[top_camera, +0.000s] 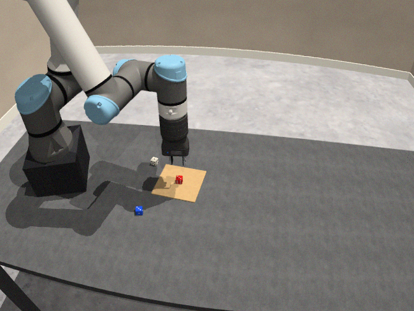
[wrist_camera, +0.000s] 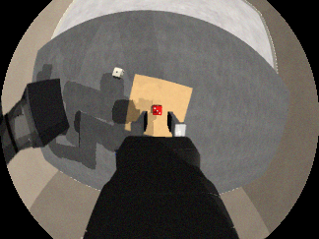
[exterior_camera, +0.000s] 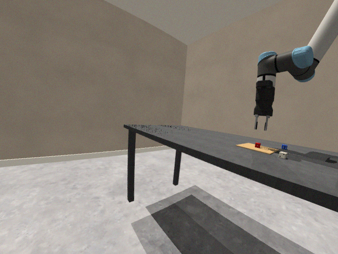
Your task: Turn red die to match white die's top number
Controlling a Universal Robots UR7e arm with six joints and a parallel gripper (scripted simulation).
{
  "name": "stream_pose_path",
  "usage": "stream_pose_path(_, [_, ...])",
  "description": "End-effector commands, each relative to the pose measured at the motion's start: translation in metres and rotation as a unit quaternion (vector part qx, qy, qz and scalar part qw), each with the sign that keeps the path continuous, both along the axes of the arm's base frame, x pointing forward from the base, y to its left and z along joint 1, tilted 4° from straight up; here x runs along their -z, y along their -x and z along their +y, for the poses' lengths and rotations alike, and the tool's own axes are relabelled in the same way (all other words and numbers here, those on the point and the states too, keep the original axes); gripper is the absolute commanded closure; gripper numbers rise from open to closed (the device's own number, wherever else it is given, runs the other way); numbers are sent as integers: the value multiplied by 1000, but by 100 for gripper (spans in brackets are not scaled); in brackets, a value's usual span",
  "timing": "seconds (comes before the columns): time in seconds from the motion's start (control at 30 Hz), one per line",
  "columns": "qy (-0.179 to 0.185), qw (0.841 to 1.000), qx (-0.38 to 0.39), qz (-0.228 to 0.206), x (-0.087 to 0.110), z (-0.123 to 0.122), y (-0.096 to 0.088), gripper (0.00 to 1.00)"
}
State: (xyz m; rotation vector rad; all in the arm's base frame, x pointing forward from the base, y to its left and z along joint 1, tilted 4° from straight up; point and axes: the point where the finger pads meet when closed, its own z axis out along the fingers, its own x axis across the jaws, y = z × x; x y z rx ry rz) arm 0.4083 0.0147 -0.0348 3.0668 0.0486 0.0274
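The red die lies flat on the tan mat; its top shows more than one pip, too small to count surely. The white die lies on the table beside the mat; its top seems to show one pip. The blue die lies on the table off the mat; its top seems to show three pips. My gripper is open and empty, pointing down well above the mat and red die.
The dark table carries the mat and dice. The black robot base block stands at the table's left in the top view. Shadows of the arm fall over the mat's left part and the table beside it.
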Motion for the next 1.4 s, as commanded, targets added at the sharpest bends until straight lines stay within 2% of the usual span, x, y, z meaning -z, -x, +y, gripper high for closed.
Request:
stream_pose_path(0.0, [0,1000,0,-1,0,0,0,30])
stream_pose_path(1.37, [0,1000,0,-1,4,0,0,30])
